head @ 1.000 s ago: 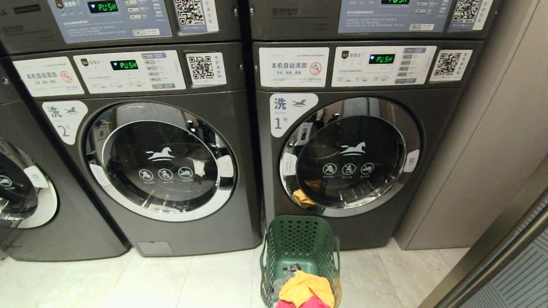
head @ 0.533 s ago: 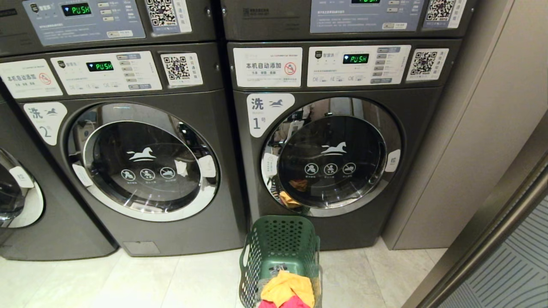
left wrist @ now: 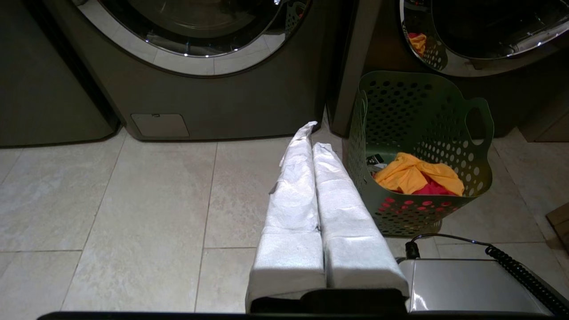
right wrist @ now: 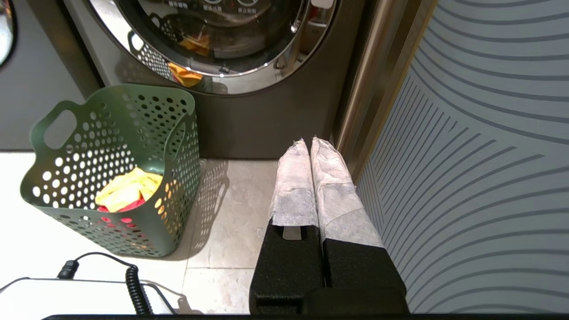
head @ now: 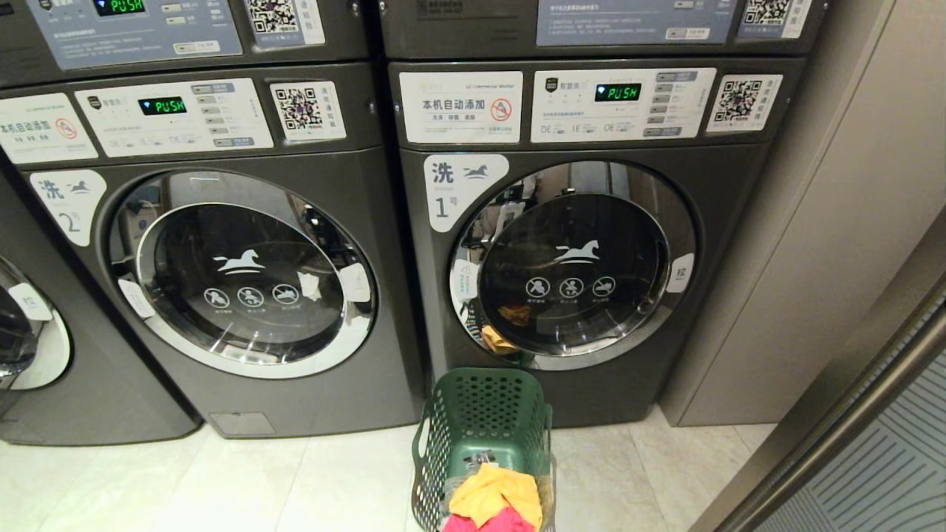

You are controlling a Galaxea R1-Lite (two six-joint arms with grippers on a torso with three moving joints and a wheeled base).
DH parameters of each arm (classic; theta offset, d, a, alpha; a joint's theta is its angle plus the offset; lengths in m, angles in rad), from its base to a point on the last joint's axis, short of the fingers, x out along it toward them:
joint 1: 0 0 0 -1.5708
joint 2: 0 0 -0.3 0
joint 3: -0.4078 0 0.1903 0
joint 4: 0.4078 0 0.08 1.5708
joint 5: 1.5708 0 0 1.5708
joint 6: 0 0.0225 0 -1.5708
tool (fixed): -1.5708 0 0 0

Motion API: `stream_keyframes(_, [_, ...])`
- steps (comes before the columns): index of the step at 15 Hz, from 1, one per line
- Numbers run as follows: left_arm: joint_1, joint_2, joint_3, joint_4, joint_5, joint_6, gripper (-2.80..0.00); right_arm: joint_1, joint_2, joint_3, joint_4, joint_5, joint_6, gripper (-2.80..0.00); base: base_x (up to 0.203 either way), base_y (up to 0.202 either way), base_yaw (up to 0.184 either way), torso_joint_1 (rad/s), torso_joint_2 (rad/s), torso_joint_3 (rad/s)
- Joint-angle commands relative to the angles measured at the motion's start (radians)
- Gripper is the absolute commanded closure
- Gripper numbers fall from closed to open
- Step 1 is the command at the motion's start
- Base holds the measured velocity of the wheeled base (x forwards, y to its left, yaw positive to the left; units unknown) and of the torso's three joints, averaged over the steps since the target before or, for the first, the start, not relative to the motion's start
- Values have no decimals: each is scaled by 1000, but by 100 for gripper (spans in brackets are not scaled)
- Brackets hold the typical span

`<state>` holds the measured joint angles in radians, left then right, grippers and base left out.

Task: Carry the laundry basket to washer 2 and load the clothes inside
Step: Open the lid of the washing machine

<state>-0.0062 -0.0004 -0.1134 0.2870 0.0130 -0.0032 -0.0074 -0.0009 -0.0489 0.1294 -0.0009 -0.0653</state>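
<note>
- The laundry basket (head: 484,443) stands on the tile floor (head: 295,480) against washer 1 (head: 576,258), holding yellow and pink clothes (head: 491,499); washer 2 (head: 236,273) is left of it, door closed.
- Left gripper (left wrist: 311,135): fingers pressed together, empty, just beside the basket.
- Right gripper (right wrist: 308,142): likewise closed and empty, on the basket's other side.

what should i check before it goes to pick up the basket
1. Basket upright on the floor, in front of washer 1: ok.
2. Clothes inside the basket, none spilled: ok.
3. Basket at washer 2: not ok.
4. Washer 2 door open for loading: not ok, it is closed.
5. Left gripper ready to grasp: not ok, fingers shut, empty.
6. Right gripper ready: not ok, fingers shut, empty.
</note>
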Motion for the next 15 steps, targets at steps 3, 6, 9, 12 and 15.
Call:
stream_keyframes(3, [0, 0, 0, 1, 1, 2, 0, 0, 1, 0, 1, 1, -1, 0, 0, 0, 0, 5, 2, -183])
stream_keyframes(6, [0, 0, 0, 1, 1, 2, 0, 0, 1, 0, 1, 1, -1, 0, 0, 0, 0, 1, 5, -190])
stream_keyframes(9, [0, 0, 0, 1, 1, 2, 0, 0, 1, 0, 1, 0, 1, 0, 0, 0, 0, 3, 4, -192])
stream_keyframes(12, [0, 0, 0, 1, 1, 2, 0, 0, 1, 0, 1, 1, 1, 0, 0, 0, 0, 4, 4, -195])
stream_keyframes(15, [0, 0, 0, 1, 1, 0, 0, 0, 1, 0, 1, 0, 2, 0, 0, 0, 0, 1, 6, -202])
